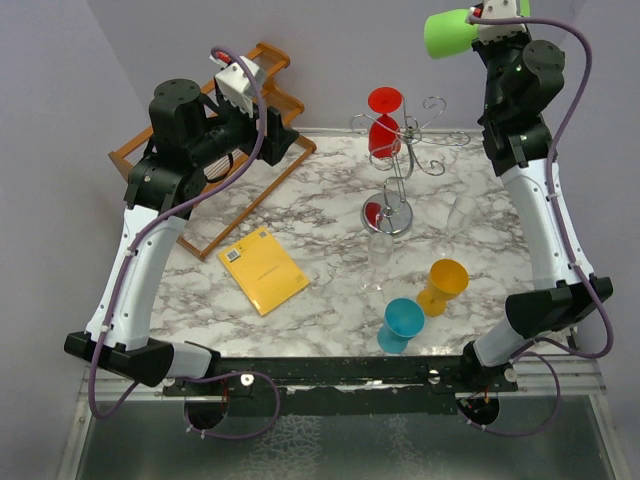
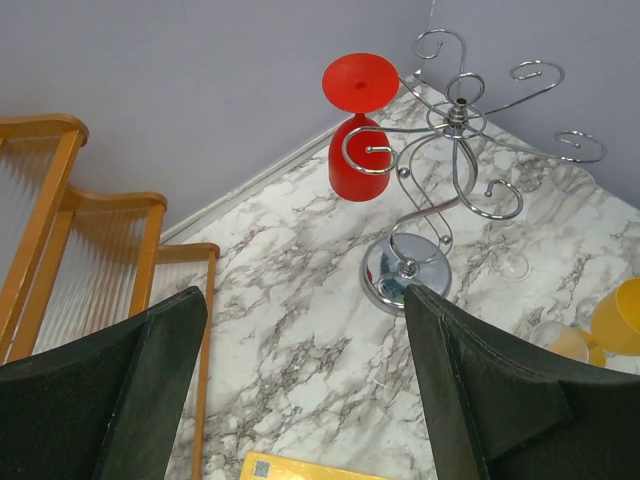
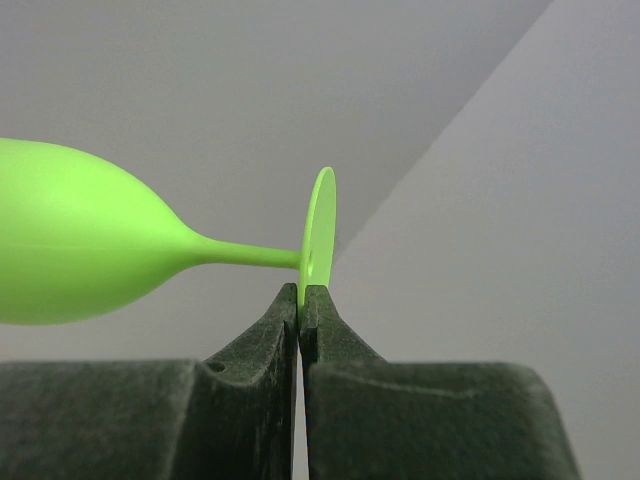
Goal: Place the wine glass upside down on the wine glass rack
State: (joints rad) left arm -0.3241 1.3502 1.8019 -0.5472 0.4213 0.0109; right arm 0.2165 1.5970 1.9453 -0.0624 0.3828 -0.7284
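Observation:
A green wine glass (image 1: 448,33) lies sideways in the air at the back right, high above the table. My right gripper (image 3: 300,293) is shut on the rim of its foot; the bowl (image 3: 80,245) points left. The silver wine glass rack (image 1: 405,160) stands on its round base (image 2: 405,272) at the table's back middle. A red wine glass (image 2: 360,150) hangs upside down from one of its arms. My left gripper (image 2: 300,295) hovers open and empty left of the rack, above the marble.
A slatted wooden rack (image 1: 250,130) stands at the back left. A yellow booklet (image 1: 263,270) lies on the marble table (image 1: 330,200). A clear glass (image 1: 380,260) stands before the rack's base, another clear one (image 1: 462,210) to its right. A yellow glass (image 1: 443,285) and a teal glass (image 1: 400,322) stand near the front.

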